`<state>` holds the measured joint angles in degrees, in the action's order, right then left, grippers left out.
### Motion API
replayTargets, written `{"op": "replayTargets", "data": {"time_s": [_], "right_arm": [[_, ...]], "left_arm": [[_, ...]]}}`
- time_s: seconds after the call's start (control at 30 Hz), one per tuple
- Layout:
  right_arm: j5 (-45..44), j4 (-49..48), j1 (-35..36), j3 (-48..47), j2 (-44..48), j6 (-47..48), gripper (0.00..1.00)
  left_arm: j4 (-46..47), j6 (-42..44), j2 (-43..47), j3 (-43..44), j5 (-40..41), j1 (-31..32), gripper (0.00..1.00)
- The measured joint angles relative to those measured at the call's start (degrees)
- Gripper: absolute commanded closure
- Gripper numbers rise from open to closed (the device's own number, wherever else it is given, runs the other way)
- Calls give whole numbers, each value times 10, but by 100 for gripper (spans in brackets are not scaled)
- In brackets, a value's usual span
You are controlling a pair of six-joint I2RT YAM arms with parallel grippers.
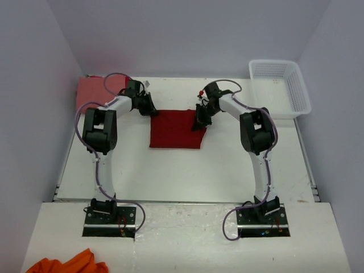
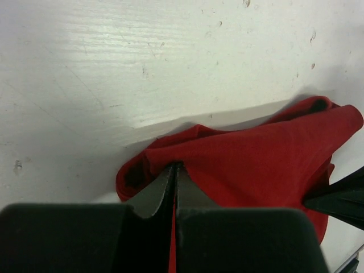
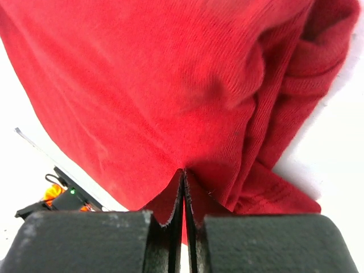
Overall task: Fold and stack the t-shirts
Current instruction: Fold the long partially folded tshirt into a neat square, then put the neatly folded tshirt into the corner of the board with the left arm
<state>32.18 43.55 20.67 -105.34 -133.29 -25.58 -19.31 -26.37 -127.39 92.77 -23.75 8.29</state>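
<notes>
A dark red t-shirt (image 1: 175,131) lies in the middle of the table as a rough rectangle. My left gripper (image 1: 152,109) is at its far left corner, and the left wrist view shows it (image 2: 175,166) shut on a raised, bunched fold of the red cloth (image 2: 256,165). My right gripper (image 1: 199,121) is about halfway down the right side, shut (image 3: 183,170) on the shirt's edge (image 3: 170,85), which hangs in folds in front of the right wrist camera. A salmon-pink t-shirt (image 1: 95,91) lies flat at the table's far left corner. An orange-red t-shirt (image 1: 68,264) lies bunched on the near shelf at bottom left.
A white plastic basket (image 1: 298,91) stands at the far right corner of the table. The table's metal edge (image 1: 187,200) runs in front of both arm bases. White walls close in the back and both sides.
</notes>
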Motion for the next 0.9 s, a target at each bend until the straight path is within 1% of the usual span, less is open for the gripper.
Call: {"op": "replayTargets", "data": {"time_s": [0.07,0.1,0.13,0.17,0.23,0.27,0.3,0.33,0.37,0.4,0.43,0.47,0.5,0.6,0.67,0.7,0.8,0.9], "right_arm": [[2,-9,0,7,9,8,100],[3,-12,0,13,17,12,100],[3,-15,1,20,29,17,98],[3,-16,2,25,40,22,94],[3,-15,3,26,66,31,90],[2,-15,5,26,80,35,87],[1,-15,6,27,96,39,84],[0,-15,8,29,114,42,78],[-1,-17,9,35,133,43,76],[-2,-20,11,44,153,43,73],[-3,-27,12,63,179,46,71],[-3,-29,14,82,206,45,71],[-4,-31,16,106,236,45,70],[-9,-49,24,191,332,41,70],[-11,-50,31,237,386,39,70],[-12,-54,37,268,433,35,70],[-12,-55,49,320,520,30,69],[-13,-57,54,370,599,27,69]], "left_arm": [[3,0,2,-2,-4,-3,100],[9,0,6,-8,-6,-5,98],[16,0,14,-17,-7,-5,90],[20,0,25,-28,-6,-5,71],[18,0,58,-53,-5,-4,60],[16,0,79,-63,0,-2,56],[12,2,101,-69,6,1,55],[6,3,126,-72,14,5,53],[-1,5,140,-72,25,7,44],[-6,10,172,-71,37,13,40],[-17,15,196,-69,46,18,34],[-26,19,214,-66,55,22,12],[-34,26,231,-66,64,25,4],[-53,28,260,-78,72,25,2],[-51,28,266,-113,52,12,2],[-50,27,266,-132,42,3,2],[-64,23,249,-196,28,-26,4],[-80,24,224,-214,24,-38,6]]}}
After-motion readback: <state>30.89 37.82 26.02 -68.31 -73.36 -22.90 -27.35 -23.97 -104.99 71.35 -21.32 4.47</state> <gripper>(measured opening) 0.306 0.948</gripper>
